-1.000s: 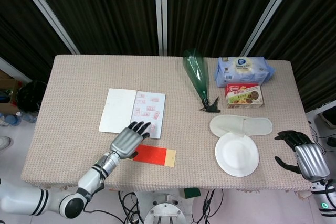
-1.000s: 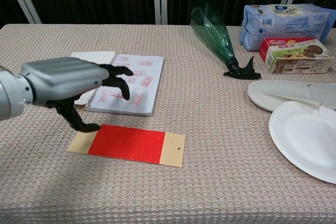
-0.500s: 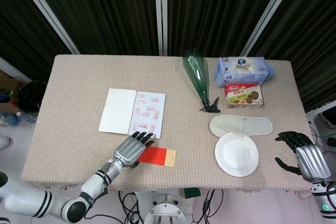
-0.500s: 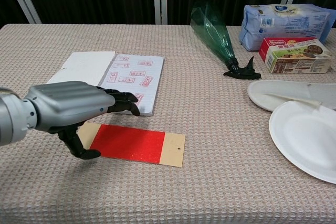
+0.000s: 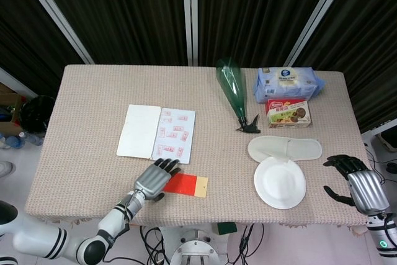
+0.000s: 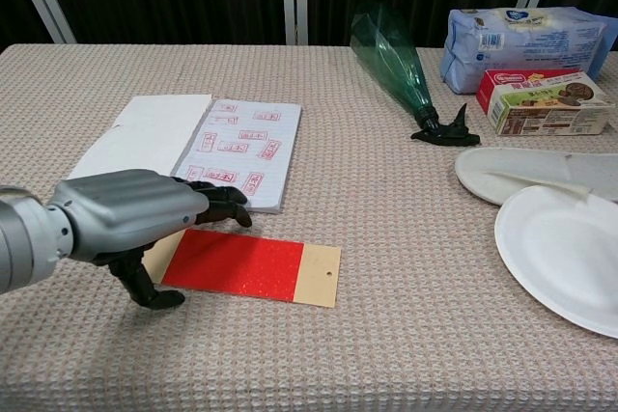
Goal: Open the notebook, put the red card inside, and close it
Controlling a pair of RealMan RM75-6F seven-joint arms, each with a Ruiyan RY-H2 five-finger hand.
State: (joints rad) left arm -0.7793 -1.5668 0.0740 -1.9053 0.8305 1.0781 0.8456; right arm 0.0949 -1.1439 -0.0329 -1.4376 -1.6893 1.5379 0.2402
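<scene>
From above, on the head view, the white spiral notebook with red-stamped pages [image 5: 156, 132] lies already spread open on the beige woven tablecloth [image 5: 87, 91]. Just below the notebook's lower right corner sits the red card with tan ends [image 5: 186, 185], flat on the cloth, not yet inside. The left hand [image 5: 154, 178] hovers over the card's left end, fingers loosely curled and holding nothing that I can see. Well to the right of the notebook, the right hand [image 5: 353, 181] hangs off the table edge, fingers apart and empty, beside a round white paper plate [image 5: 280, 182] with nothing on it.

Seen from the chest view, the left hand [image 6: 130, 219] covers the card's [image 6: 246, 265] left end, its thumb tip down on the cloth beside that end; whether any finger actually touches the card I cannot tell. The notebook [image 6: 208, 150] lies just behind the card.

My reading: opening is done, and picking up the card is the step in hand. A thin flat card calls for getting a fingertip under one edge, then pinching it.
</scene>
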